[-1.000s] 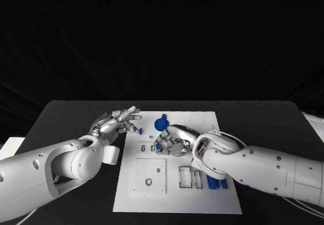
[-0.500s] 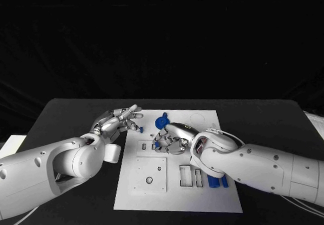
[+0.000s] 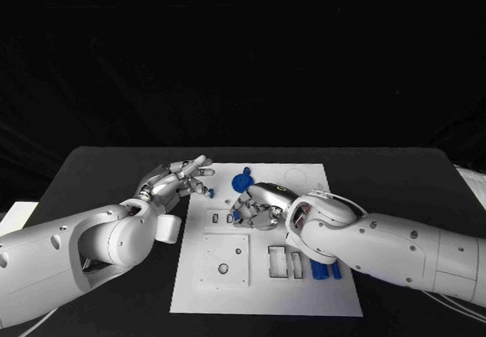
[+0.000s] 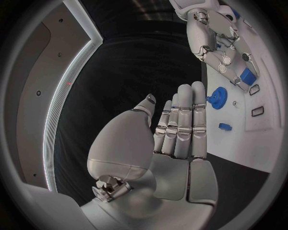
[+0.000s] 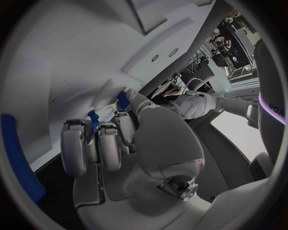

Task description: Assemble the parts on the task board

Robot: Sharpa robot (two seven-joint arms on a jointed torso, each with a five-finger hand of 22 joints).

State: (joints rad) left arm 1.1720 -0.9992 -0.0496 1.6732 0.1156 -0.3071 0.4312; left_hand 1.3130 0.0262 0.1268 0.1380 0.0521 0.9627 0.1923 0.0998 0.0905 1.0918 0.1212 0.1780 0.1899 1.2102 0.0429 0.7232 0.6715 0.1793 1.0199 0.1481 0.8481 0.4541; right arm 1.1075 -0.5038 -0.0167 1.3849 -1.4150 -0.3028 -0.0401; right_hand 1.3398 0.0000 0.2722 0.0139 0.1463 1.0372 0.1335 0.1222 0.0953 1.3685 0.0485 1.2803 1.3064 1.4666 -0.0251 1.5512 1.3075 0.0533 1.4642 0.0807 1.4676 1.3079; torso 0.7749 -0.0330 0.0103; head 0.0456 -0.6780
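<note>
Head view: my right hand (image 3: 256,208) sits curled over the task board (image 3: 268,287) at mid-table, hiding slots, fingers apparently pinching a small blue part (image 5: 123,99). Left hand (image 3: 179,182) hovers beside the board, fingers straight, holding nothing; a blue gear (image 3: 241,183) lies flat nearby.

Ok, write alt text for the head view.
Two white robot arms meet over a white task board on a black table; the right hand curls onto the board's middle, the left hand hovers open at its far-left edge beside a blue gear.
</note>
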